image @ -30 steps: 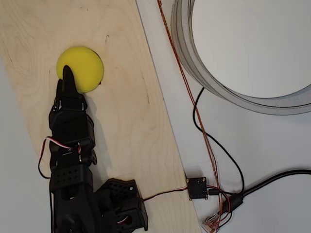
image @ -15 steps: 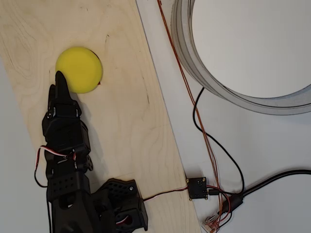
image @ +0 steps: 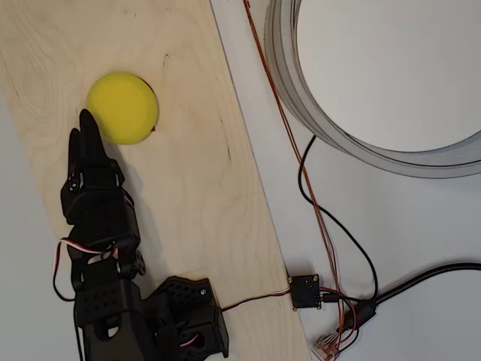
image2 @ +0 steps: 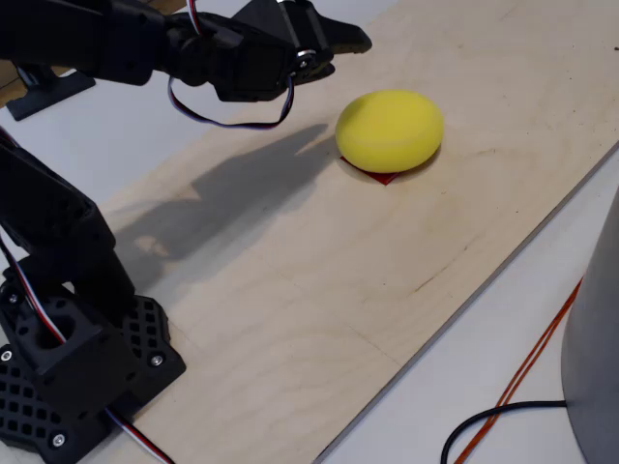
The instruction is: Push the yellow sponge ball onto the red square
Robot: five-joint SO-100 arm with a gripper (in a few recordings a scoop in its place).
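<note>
Gripper (image: 85, 120), fingers part open, hangs just beside the yellow sponge ball (image: 122, 107), apart from it | ball rests about midway across the plywood board's (image: 203, 195) width, covering the red square (image2: 384, 177), whose corner peeks out | we judge the push essentially done | next: we would retreat without nudging the ball.

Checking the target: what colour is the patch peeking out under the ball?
Red; the patch shows best in the fixed view, under the ball.

Pale wooden board (image: 203, 188) under yellow sponge ball (image: 122, 107), red square (image2: 384, 177).
</note>
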